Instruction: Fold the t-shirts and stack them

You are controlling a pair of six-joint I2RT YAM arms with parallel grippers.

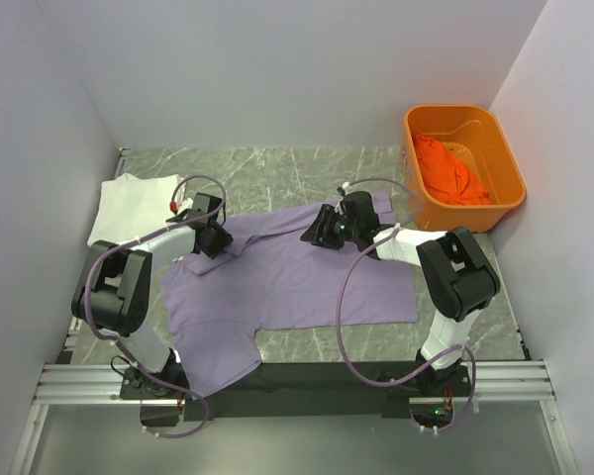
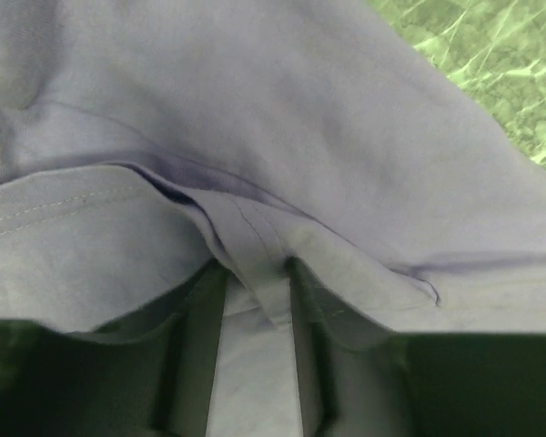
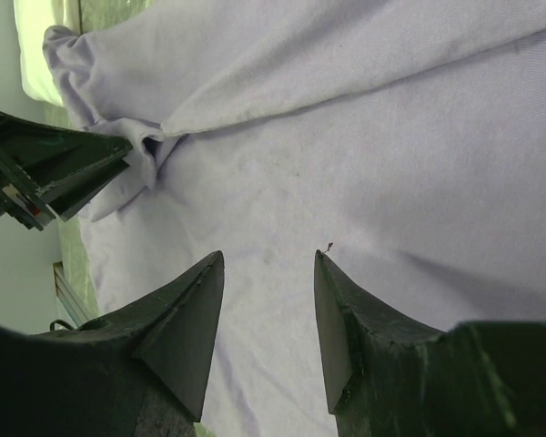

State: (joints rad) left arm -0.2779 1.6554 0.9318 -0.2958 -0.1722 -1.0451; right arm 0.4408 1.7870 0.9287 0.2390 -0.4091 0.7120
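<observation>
High fixed downward view from behind; both wrist views close above the same lavender t-shirt [image 1: 307, 282]

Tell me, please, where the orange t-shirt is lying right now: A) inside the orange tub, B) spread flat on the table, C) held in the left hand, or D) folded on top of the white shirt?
A: the orange t-shirt lies crumpled inside the orange tub, while the left hand is closing on the lavender t-shirt instead.

Three t-shirts (lavender [image 1: 297, 282], white [image 1: 129, 203], orange [image 1: 450, 168]), one tub [image 1: 465, 216], two arms [image 1: 119, 287] [image 1: 457, 272].
</observation>
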